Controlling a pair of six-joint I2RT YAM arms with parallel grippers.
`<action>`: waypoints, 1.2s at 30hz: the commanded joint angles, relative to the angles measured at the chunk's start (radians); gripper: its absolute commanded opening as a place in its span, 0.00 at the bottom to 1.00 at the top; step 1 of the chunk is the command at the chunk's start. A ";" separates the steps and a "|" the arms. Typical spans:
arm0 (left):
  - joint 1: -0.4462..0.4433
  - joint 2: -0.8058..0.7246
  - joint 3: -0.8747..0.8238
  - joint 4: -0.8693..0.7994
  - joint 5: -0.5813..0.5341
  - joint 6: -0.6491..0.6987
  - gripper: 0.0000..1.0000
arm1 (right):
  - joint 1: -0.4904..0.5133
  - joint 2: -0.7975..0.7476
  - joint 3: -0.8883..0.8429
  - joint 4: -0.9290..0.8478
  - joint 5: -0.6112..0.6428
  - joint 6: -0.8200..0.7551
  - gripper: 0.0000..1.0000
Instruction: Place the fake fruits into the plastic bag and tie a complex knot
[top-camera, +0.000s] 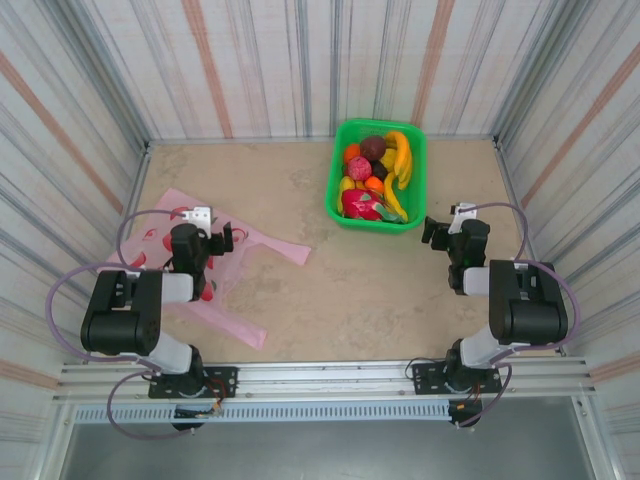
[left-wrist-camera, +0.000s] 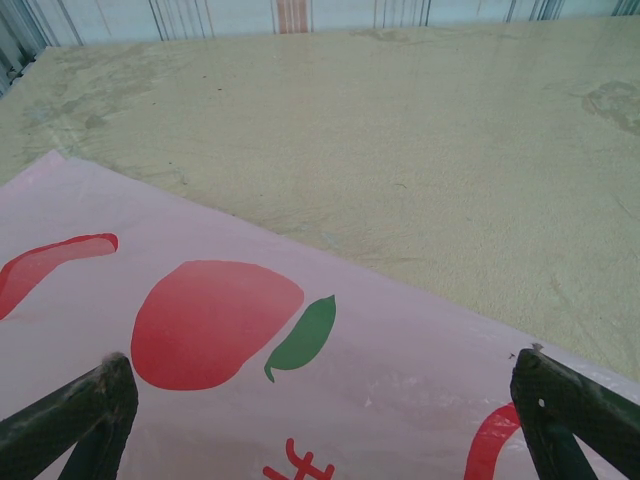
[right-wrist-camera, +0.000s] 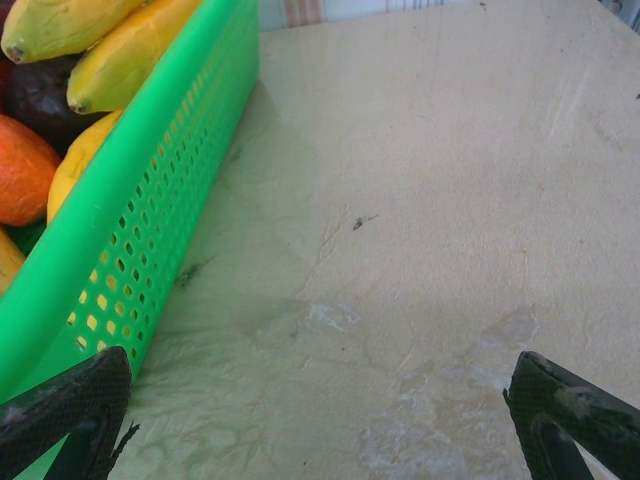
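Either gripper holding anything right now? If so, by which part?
Nothing is held. The left gripper is open over the plastic bag; the right gripper is open beside the green basket, where the fake fruits lie.

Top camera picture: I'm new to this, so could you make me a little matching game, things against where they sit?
Things:
1. plastic bag
2. fake fruits
3. green basket

Places:
a. far side of the table, right of middle
b. lying flat beneath the left arm
c. piled inside the basket

Pairs: 1-b, 2-c, 3-a
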 joint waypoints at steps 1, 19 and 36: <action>0.009 -0.010 0.017 -0.010 -0.008 0.007 0.99 | -0.007 -0.029 -0.016 0.010 0.001 0.011 0.99; -0.179 -0.390 0.392 -1.062 -0.102 -0.109 0.96 | 0.015 -0.587 0.234 -0.867 -0.158 0.311 0.99; -0.325 -0.306 0.411 -1.474 -0.212 -0.340 0.86 | 0.074 -0.691 0.282 -0.934 -0.201 0.356 0.99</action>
